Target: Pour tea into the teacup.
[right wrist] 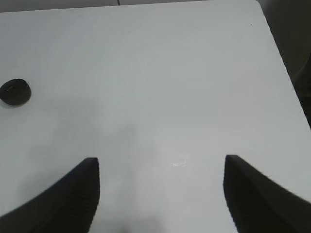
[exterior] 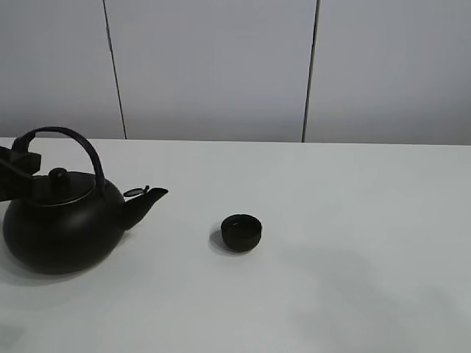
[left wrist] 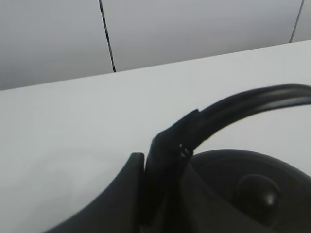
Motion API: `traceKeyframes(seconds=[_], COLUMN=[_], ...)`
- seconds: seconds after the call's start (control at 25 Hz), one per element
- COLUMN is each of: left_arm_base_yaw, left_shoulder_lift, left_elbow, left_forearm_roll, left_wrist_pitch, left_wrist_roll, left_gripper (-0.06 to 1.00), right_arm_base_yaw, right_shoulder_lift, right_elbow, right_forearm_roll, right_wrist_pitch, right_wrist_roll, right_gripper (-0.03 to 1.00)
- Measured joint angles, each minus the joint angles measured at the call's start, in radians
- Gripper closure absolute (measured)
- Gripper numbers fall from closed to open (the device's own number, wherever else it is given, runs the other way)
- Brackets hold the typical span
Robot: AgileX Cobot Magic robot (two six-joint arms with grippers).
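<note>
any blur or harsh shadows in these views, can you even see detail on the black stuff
Exterior high: even, soft light, faint shadows under the kettle and teacup, both near-featureless black. Left wrist: the left claw and kettle handle are close and blurred. Right wrist: right claw soft-edged, teacup small.

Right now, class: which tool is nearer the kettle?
Left. The left tool is at the kettle handle; the right tool hangs open over bare table, well away.
</note>
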Motion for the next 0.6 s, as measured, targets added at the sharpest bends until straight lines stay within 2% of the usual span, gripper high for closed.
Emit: traceKeyframes(seconds=[0.48,0.6], left_arm_base_yaw=[0.000,0.000], left_shoulder_lift=[0.033,0.033], left_elbow=[-0.002,-0.002], left_forearm_roll=[0.018,0.023], left_wrist_pitch=[-0.044,-0.059], left_wrist_roll=[0.000,-0.015], left_gripper=[0.83,0.77], right_arm_base_yaw=[0.000,0.000], right_shoulder_lift=[0.000,0.000], right_elbow=[0.000,0.000], right_forearm_roll=[0.000,0.000], right_wrist_pitch=[-0.001,-0.001], right_wrist_roll=[0.000,0.000], right_gripper=[0.47,0.47])
